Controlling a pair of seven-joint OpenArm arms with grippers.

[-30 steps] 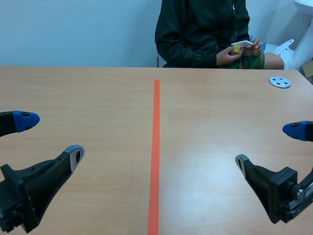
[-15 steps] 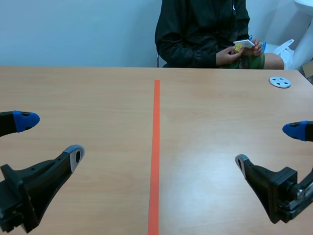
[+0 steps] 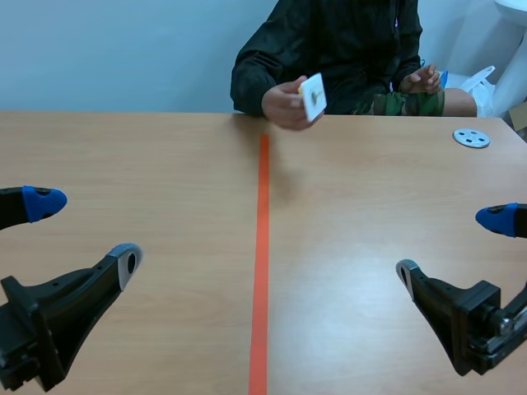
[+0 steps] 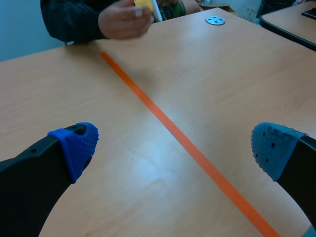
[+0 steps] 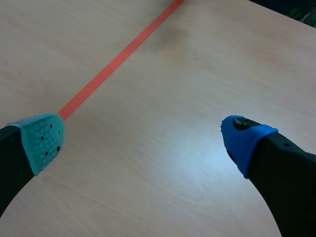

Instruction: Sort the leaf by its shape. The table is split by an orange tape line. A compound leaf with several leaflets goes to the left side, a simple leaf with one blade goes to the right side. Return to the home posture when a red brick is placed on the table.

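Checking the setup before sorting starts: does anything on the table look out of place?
Only a small grey disc with holes on the table's far right, unrelated to leaf sorting. A person's hand holds a white card above the orange tape line's far end. Nothing looks spilled or damaged.

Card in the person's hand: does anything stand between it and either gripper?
Nothing visible does. The card is held in the person's hand near the far end of the orange tape line, not lying on the table. No object lies between it and the open left gripper or right gripper; the grey disc sits far right, off both paths.
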